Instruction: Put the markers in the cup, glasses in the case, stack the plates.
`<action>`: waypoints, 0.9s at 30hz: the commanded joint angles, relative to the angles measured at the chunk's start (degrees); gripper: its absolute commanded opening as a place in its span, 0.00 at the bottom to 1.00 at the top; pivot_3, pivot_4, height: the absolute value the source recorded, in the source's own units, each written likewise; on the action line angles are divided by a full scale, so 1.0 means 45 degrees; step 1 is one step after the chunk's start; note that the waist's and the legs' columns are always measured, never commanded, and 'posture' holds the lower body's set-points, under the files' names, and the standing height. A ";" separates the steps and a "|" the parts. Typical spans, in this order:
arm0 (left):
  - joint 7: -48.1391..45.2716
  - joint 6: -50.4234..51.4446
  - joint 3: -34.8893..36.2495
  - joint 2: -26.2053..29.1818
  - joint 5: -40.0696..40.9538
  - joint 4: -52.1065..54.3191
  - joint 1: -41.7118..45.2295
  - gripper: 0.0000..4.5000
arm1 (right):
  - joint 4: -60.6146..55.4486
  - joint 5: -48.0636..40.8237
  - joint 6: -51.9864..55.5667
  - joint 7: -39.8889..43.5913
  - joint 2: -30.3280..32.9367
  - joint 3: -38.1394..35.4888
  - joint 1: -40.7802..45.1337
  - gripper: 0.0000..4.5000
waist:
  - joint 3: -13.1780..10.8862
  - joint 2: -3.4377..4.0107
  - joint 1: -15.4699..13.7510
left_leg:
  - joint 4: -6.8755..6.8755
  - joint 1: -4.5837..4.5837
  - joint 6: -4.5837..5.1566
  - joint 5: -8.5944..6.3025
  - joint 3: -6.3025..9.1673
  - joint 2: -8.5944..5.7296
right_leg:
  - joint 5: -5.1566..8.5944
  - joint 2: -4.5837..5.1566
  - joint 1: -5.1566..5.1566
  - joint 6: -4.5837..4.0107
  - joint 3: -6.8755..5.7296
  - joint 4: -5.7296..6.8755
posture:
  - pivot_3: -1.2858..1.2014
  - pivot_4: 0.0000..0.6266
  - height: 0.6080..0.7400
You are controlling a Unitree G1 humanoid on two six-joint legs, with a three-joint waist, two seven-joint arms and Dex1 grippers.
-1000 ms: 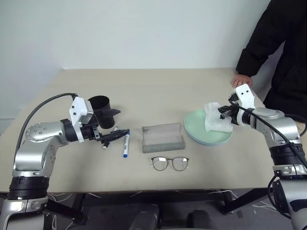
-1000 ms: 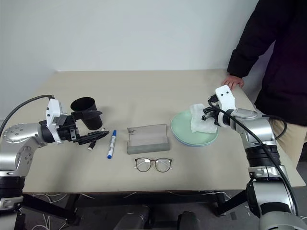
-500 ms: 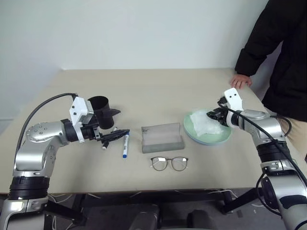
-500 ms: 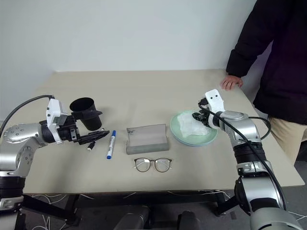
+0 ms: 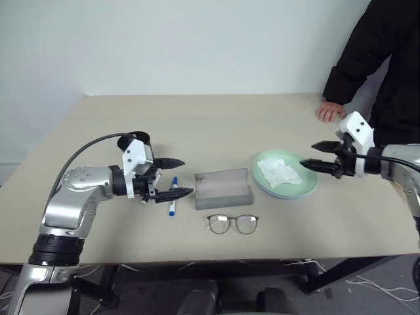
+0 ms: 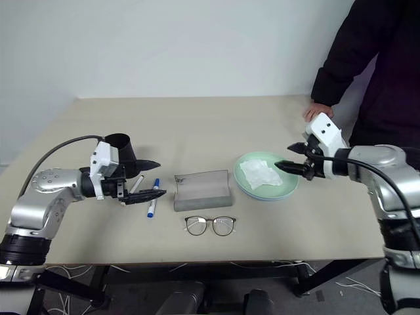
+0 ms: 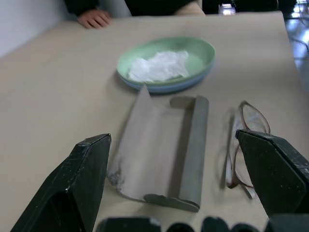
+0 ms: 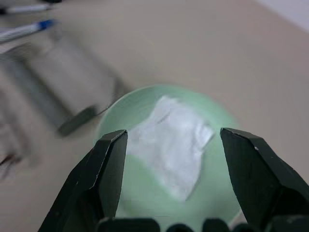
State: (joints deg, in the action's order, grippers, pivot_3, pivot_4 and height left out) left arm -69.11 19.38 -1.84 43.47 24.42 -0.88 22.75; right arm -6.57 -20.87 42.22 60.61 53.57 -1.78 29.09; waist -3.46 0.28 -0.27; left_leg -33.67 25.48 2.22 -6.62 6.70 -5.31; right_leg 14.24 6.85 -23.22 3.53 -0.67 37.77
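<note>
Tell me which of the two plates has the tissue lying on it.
The light green plate, stacked on the light blue plate. The crumpled white tissue lies in its hollow; only the blue rim peeks out beneath.

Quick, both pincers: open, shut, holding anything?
Left pincer: open, empty, above the markers.
Right pincer: open, empty, beside the plates; tissue lies on them.

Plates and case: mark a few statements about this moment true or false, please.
1. The green plate sits on top of the blue plate. True.
2. The right gripper is shut on the tissue. False: its fingers are open and the tissue lies on the green plate.
3. The glasses are inside the case. False: they lie on the table in front of it.
4. The left gripper is open and holds nothing. True.
5. The blue-capped marker is in the cup. False: it lies on the table.
</note>
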 commanded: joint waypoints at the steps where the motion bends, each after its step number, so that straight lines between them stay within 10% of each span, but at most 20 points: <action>1: -0.0374 -0.0127 -0.0583 -0.0248 -0.0297 0.0108 0.0559 0.98 | -0.0709 -0.0870 0.0196 0.0772 0.0676 -0.0901 0.0263 0.94 | 0.0000 0.0000 0.0029 | -0.0018 0.0001 0.0004 -0.0003 0.0000 0.0003 | -0.0003 0.0001 0.0005 0.0005 0.0000 0.0001 | 0.52 0.00 0.90; 27: -0.2895 -0.0364 -0.4960 -0.3498 -0.2612 -0.3651 0.3466 0.98 | -0.3361 -0.2396 0.0854 -0.0614 0.0468 -0.1588 -0.1465 1.00 | -0.0003 -0.0009 0.0011 | -0.0072 0.0033 0.0038 -0.0025 0.0006 0.0002 | -0.0005 0.0021 0.0016 0.0013 -0.0013 -0.0012 | 0.52 0.00 0.90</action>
State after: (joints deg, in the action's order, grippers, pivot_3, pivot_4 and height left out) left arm -81.06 19.15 -24.32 28.07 13.24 -17.18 36.51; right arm -19.76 -30.85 46.38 58.53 55.10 -6.50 21.70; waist -3.47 0.24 -0.23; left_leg -34.00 25.63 2.39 -6.74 6.73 -5.31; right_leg 14.21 6.96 -23.14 3.59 -0.73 37.71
